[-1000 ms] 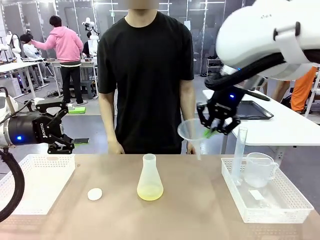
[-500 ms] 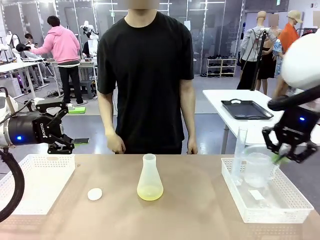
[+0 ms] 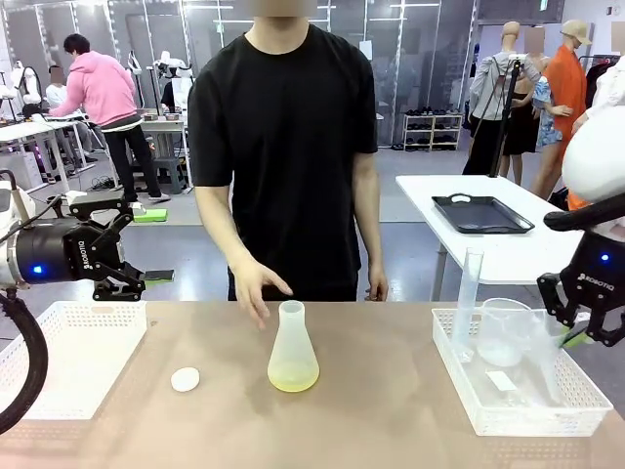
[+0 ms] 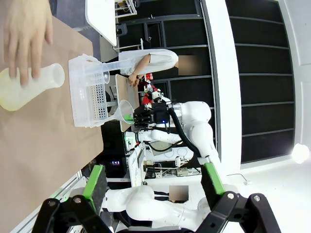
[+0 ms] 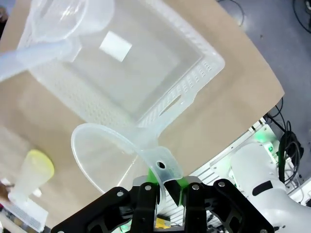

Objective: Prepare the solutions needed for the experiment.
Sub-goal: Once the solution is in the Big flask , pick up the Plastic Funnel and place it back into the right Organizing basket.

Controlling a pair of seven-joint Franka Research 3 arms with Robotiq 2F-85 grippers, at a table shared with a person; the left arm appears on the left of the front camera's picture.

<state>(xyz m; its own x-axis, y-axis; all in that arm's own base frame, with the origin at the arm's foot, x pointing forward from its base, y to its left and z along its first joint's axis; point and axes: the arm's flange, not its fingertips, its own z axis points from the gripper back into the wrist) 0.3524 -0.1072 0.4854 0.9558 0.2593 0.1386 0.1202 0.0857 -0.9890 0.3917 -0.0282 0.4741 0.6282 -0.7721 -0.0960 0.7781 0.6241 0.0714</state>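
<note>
The right pincer (image 5: 167,187) pinches the tab of a clear plastic funnel (image 5: 107,155), with a white perforated plastic basket (image 3: 508,425) below it. The left pincer (image 3: 132,252) hovers spread wide. Between them on the desk (image 3: 391,391), a frosted white conical flask (image 3: 292,342) holds the pale yellow-green solution (image 3: 293,377).

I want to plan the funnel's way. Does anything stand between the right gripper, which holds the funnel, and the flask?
Yes. The tall cylinder and the jug stand in the basket, between the right gripper with its funnel and the flask. The person's hand also hovers close to the flask's neck.
</note>
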